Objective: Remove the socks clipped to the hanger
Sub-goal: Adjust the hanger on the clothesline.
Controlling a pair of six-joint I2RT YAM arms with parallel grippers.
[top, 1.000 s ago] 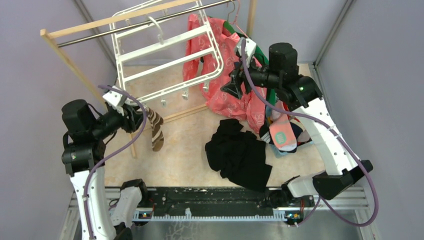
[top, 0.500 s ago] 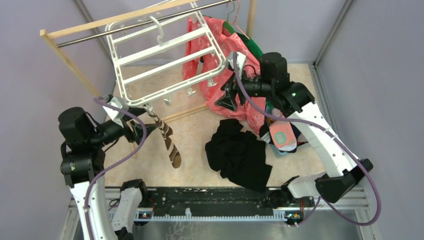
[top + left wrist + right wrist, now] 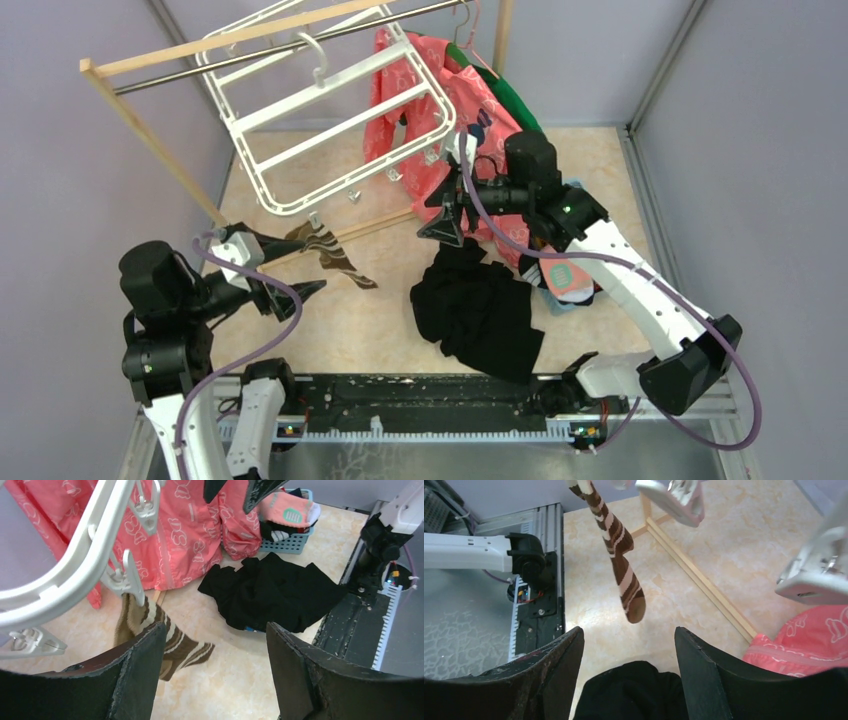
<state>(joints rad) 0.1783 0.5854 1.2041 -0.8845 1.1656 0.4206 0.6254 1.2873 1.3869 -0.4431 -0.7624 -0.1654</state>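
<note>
The white hanger (image 3: pixel 330 100) hangs tilted from the metal rail and also shows in the left wrist view (image 3: pixel 75 570). One brown-and-white striped sock (image 3: pixel 332 255) dangles from a clip on its lower edge. The sock also shows in the left wrist view (image 3: pixel 172 647) and the right wrist view (image 3: pixel 621 575). My left gripper (image 3: pixel 298 266) is open and empty, just left of and below the sock (image 3: pixel 216 630). My right gripper (image 3: pixel 443 210) is open and empty by the hanger's right corner, above the black cloth (image 3: pixel 629 630).
A black cloth heap (image 3: pixel 480 310) lies mid-table. A pink printed shirt (image 3: pixel 440 110) hangs behind my right gripper. A blue basket (image 3: pixel 292 540) holds loose socks (image 3: pixel 565 275) at the right. Wooden rack bars (image 3: pixel 150 145) run along the left and the floor.
My left gripper held the striped sock and pulled it down-right, then let go and drew back, now open. The sock stays clipped. The hanger turned slightly. My right gripper moved left and down.
</note>
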